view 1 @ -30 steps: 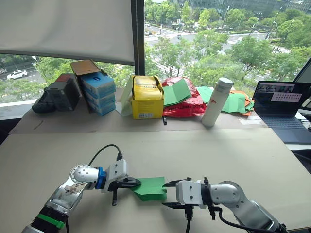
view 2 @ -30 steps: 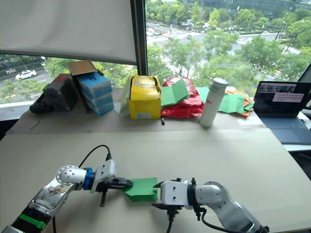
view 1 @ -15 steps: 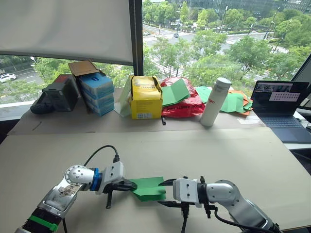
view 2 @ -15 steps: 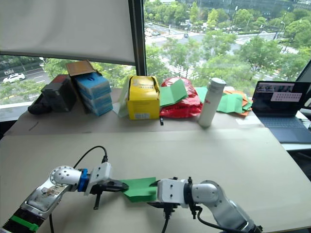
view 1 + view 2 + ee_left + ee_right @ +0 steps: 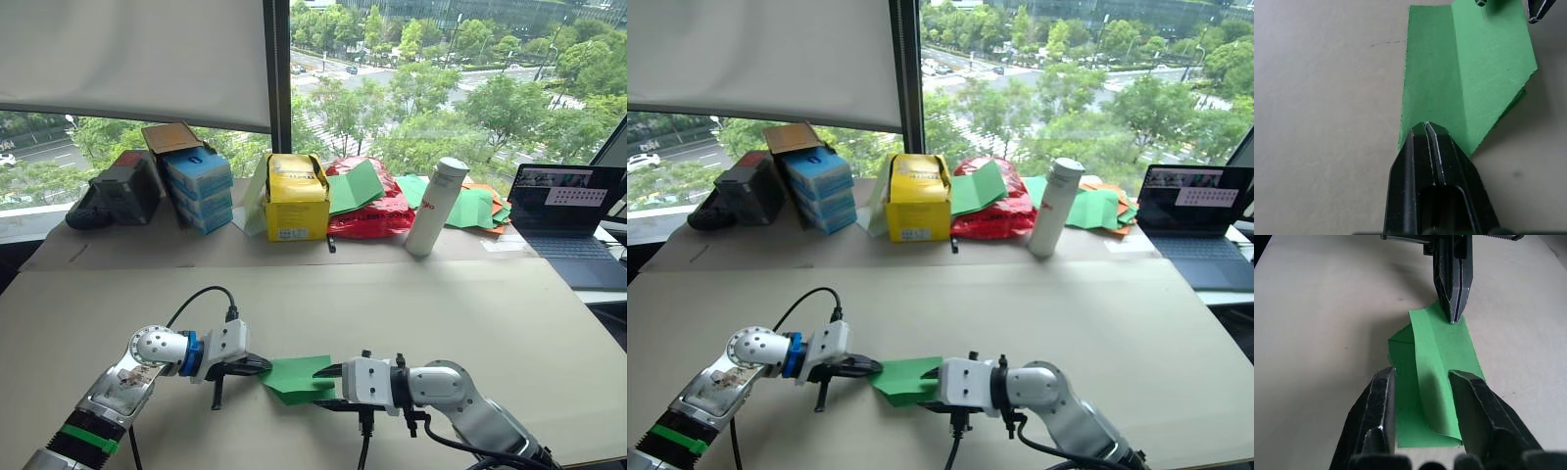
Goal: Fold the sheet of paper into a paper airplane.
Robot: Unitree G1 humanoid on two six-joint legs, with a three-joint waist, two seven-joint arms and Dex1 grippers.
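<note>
The sheet of paper (image 5: 294, 376) is bright green and lies folded in layers near the table's front edge, with one flap standing up along a crease (image 5: 1435, 357). It forms a broad folded wedge, not a narrow paper airplane dart. My left gripper (image 5: 261, 367) is shut on the paper's left end, its fingertips (image 5: 1426, 128) pressing on top of the sheet. My right gripper (image 5: 331, 386) is open at the paper's right end. Its fingers (image 5: 1382, 391) stand either side of the raised flap, apart from it. My left gripper (image 5: 1452, 308) faces it across the sheet.
Along the back of the table stand a black case (image 5: 110, 192), stacked blue boxes (image 5: 199, 186), a yellow box (image 5: 297, 197), a red plastic bag (image 5: 380, 213), a white bottle (image 5: 437, 206), a heap of green and orange sheets (image 5: 478, 208) and a laptop (image 5: 568, 211).
My right gripper has moved left, so its open fingers now straddle the paper's right end. My left gripper stays shut on the paper. The camera has shifted slightly.
</note>
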